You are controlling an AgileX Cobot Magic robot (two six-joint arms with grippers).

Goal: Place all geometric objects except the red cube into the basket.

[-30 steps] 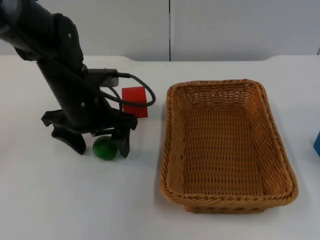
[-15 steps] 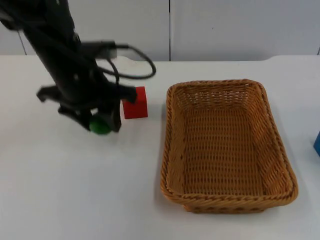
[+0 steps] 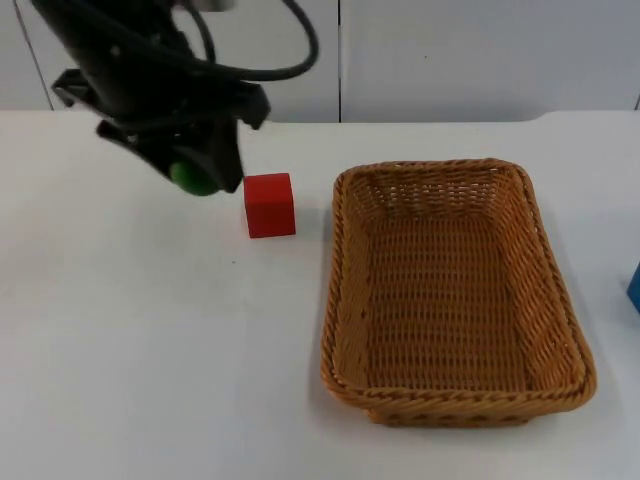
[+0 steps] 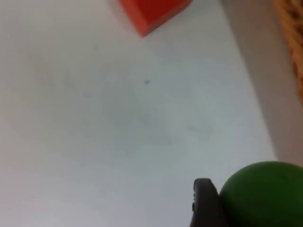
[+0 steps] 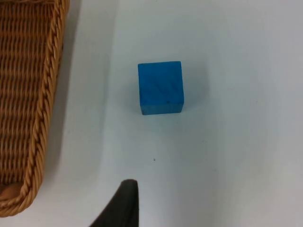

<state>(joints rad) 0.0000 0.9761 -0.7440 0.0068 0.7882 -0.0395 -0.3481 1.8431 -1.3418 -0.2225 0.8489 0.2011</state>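
The left gripper [image 3: 195, 170] is clamped on a small glossy green ball [image 3: 192, 177], holding it off the white surface [image 3: 150, 360]. In the left wrist view the green ball [image 4: 262, 194] sits pressed against a black fingertip [image 4: 204, 203], with bare surface beneath it. Just at four o'clock from the gripper in the top view stands the red wooden cube [image 3: 269, 204], resting flat on the surface and apart from the ball; a corner of the red cube [image 4: 154, 12] also shows from the left wrist.

At three o'clock from the cube, near it but not touching, lies the rectangular woven wicker basket [image 3: 340, 300], with nothing inside it.

The right arm waits. Its wrist view looks down on a blue wooden cube [image 5: 160, 87] on the surface beside the basket's rim [image 5: 47, 94], well clear of it. I cannot tell how the right gripper stands. No writing or labels can be read on any of these.
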